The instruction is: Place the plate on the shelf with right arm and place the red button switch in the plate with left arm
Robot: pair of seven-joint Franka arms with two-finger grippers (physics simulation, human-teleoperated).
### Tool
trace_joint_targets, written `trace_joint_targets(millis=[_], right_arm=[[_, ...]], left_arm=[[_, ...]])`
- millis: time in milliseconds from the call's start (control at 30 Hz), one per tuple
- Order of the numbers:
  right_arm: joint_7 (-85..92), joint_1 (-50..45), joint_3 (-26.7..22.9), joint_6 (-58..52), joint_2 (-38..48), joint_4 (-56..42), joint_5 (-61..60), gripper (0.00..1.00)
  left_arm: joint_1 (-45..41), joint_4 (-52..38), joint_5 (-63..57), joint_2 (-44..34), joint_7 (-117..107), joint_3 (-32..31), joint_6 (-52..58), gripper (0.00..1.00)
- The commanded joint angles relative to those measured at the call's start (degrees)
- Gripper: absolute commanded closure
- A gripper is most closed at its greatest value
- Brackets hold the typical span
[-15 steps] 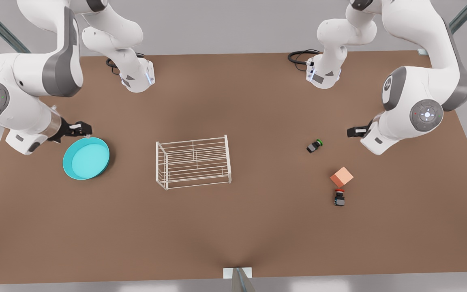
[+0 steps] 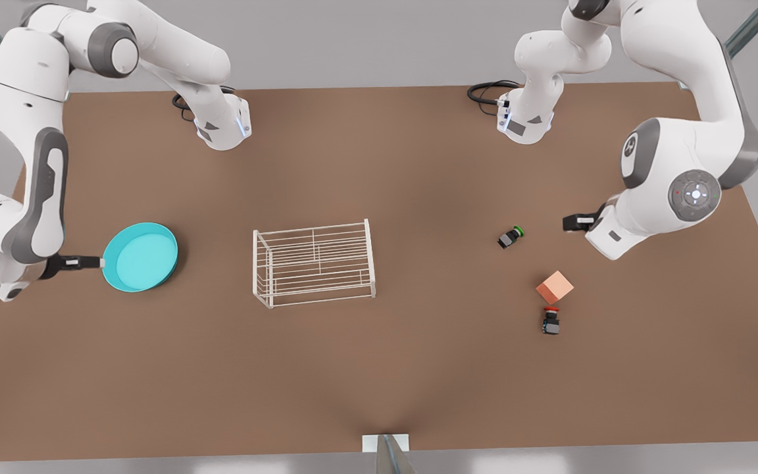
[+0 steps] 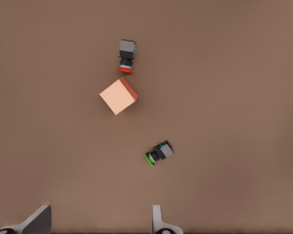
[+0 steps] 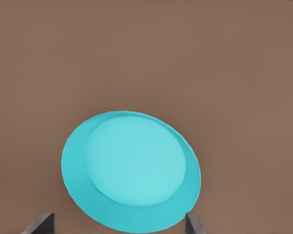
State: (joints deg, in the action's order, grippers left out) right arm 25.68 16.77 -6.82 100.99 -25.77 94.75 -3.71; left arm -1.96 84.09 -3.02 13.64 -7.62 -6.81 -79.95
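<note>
On the brown tabletop (image 2: 379, 368), the right gripper (image 2: 86, 263) has swung from the plate's (image 2: 140, 257) 11 o'clock rim to its 9 o'clock edge, fingers spread wide, plate not yet gripped; a rim grasp looks next. The shelf (image 2: 314, 263) stands at the plate's 3 o'clock. The left gripper (image 2: 571, 223) waits, jaws wide, the red button switch (image 2: 551, 320) at its 6 o'clock.
</note>
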Motion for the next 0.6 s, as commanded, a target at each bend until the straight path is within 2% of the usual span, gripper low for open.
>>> trace_joint_targets(millis=[0, 67, 167, 233, 567], right_arm=[[29.33, 0.99, -0.03, 16.95, 2.03, 6.14, -0.42, 0.00], [33.55, 2.66, 0.05, 22.49, 1.77, 8.70, -0.42, 0.00], [34.61, 5.56, 0.05, 23.46, 1.60, 13.18, -2.36, 0.00], [35.40, 6.35, 0.05, 27.50, 0.90, 16.52, -2.62, 0.00], [35.93, 7.58, 0.14, 29.70, -3.15, 18.02, -6.66, 0.00]], left_arm=[[-0.06, 0.02, 0.03, 0.07, 1.82, -0.05, 4.98, 0.00], [0.02, -0.15, 0.46, 1.74, 1.82, -0.14, 4.27, 0.00], [-0.50, -0.59, 0.03, 1.74, 1.91, -0.31, -2.75, 0.00], [-0.24, -0.68, 0.03, 0.60, 1.74, -1.36, -3.46, 0.00], [-0.42, -2.88, -1.38, 0.42, 1.47, -3.04, -4.08, 0.00]])
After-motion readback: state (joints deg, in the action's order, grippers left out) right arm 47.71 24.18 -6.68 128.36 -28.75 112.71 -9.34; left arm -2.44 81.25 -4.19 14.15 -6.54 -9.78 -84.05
